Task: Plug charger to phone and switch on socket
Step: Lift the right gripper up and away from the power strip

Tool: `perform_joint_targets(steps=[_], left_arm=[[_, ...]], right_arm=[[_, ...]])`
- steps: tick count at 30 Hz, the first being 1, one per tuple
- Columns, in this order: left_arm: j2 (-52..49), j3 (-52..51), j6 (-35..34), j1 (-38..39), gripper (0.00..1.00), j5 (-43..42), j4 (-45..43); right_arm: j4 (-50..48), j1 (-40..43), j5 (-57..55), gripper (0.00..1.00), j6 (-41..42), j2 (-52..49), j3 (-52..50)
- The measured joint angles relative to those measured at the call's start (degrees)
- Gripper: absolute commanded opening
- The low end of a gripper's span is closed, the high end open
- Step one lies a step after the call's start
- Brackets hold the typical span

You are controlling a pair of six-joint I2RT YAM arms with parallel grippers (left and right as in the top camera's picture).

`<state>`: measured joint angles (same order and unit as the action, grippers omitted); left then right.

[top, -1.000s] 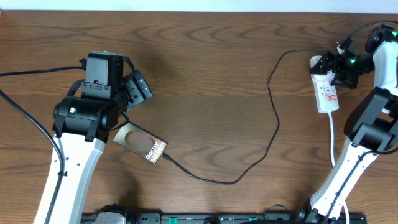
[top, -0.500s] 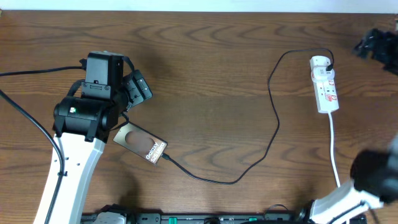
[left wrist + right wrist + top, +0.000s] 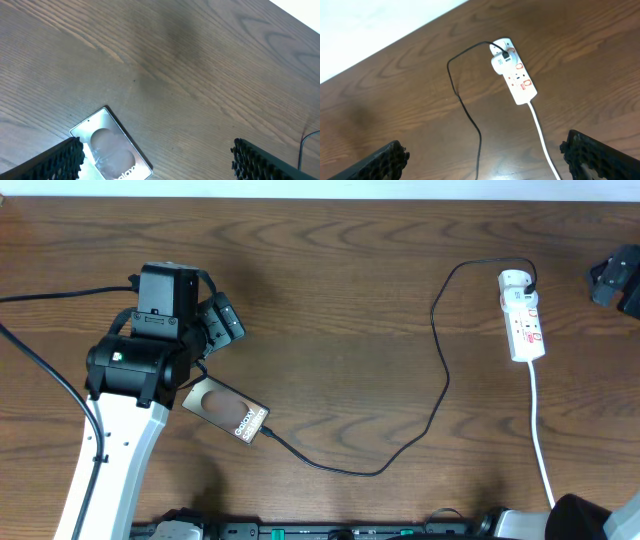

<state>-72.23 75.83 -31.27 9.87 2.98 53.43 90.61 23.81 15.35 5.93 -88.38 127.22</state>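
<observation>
Could tug the charger (image 3: 440, 370) tip from the phone (image 3: 228, 411), lying near-left on the table (image 3: 330, 280) under the wide, empty left claw (image 3: 157, 162), by snagging slack cable; could miss the far-right socket (image 3: 523, 320) switch, wide right claw (image 3: 490, 155) well apart.

charger (image 3: 446, 380) runs from phone (image 3: 228, 412) end across table (image 3: 330, 300) to socket (image 3: 524, 320); l arm (image 3: 135, 365) partly over phone.

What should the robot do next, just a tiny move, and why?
Probably lift the left fingers up and away from the phone. The charger runs from the socket to the phone's end and looks plugged in there, and the right fingers hang open, well clear of the socket. Whether the socket is switched on is too small to tell.
</observation>
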Motion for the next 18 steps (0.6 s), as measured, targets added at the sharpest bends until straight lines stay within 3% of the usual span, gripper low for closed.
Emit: perform_joint_targets(steps=[18], left_arm=[[0.0, 0.0, 0.0, 0.0, 0.94, 0.0, 0.0]], right_arm=[[0.0, 0.0, 0.0, 0.99, 0.0, 0.7, 0.0]])
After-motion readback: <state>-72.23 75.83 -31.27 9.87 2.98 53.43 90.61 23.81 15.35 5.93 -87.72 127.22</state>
